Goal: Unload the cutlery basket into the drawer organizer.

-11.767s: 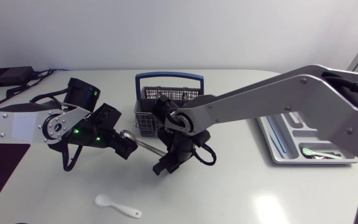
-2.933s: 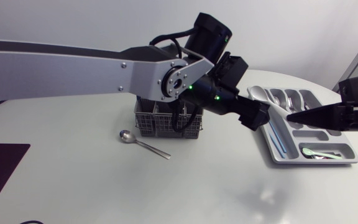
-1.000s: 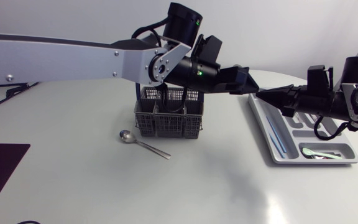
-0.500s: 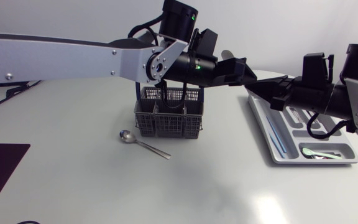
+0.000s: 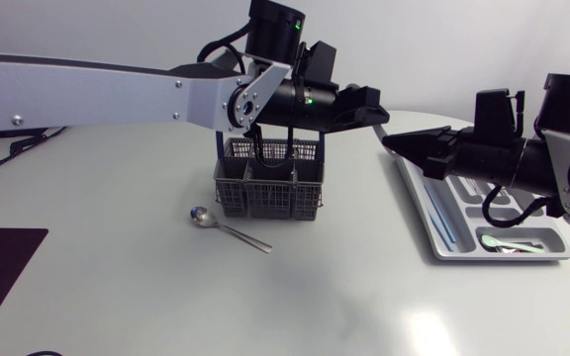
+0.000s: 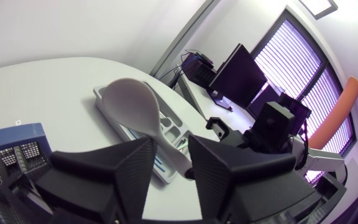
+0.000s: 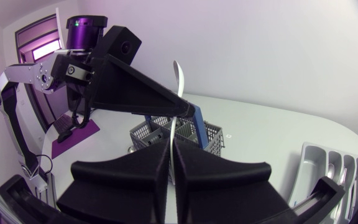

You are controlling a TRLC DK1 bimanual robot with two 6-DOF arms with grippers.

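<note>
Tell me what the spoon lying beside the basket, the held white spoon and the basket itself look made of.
Loose spoon: polished metal, likely steel; its bowl glints. White spoon: probably matte plastic, opaque and dull. Basket: grey plastic mesh, apparently, with a blue handle.

spoon (image 6: 132, 106): handle hidden by jaws | basket (image 5: 265, 198): contents too small | organizer (image 5: 483, 257): part behind right arm (image 5: 552, 168)
</note>
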